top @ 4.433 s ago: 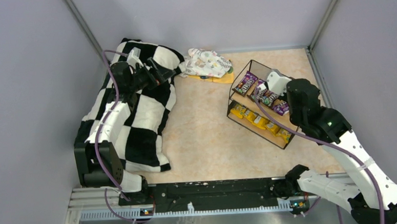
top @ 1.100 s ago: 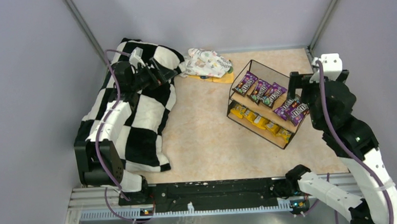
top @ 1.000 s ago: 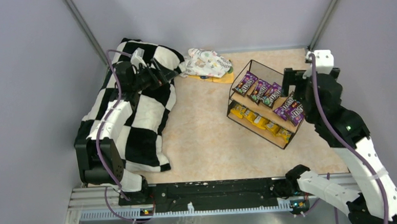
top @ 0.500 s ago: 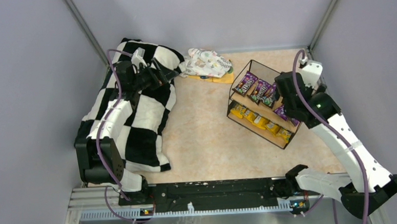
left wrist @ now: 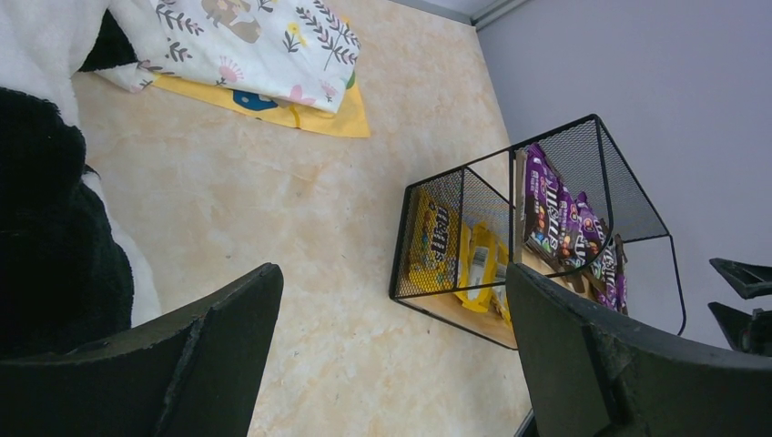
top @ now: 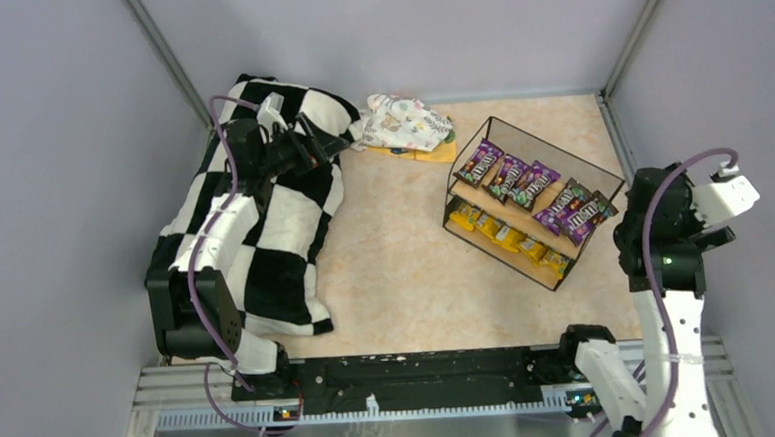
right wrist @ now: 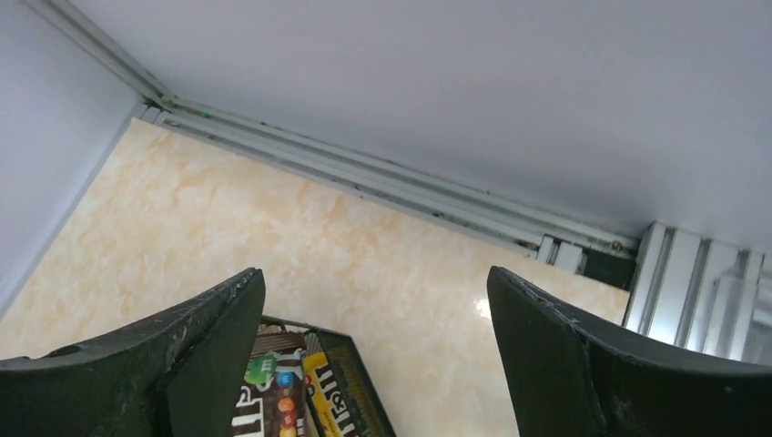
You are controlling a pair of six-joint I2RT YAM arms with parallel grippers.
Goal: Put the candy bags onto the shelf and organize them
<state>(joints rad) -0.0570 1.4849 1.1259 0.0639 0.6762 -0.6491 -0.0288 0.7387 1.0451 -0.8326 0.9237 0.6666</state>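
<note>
The shelf (top: 494,122), a black wire rack with wooden boards, stands right of centre. Several purple candy bags (top: 537,186) lie in a row on its upper board, and several yellow candy bags (top: 510,237) on the lower one. My right gripper (top: 633,236) hangs to the right of the shelf, apart from it. In the right wrist view that gripper (right wrist: 375,271) is open and empty, with a brown bag (right wrist: 264,391) and a yellow bag (right wrist: 332,401) below it. My left gripper (top: 320,147) is open and empty over the blanket, far left of the shelf (left wrist: 546,173).
A black-and-white checkered blanket (top: 263,215) covers the left side under the left arm. A white floral cloth bundle (top: 406,120) lies on a flat yellow sheet (top: 435,154) at the back. Grey walls close in three sides, and a metal rail (top: 421,367) runs along the near edge.
My right arm has drawn back from the shelf's upper board toward the near right, leaving the purple bags uncovered. The left arm has not moved.
</note>
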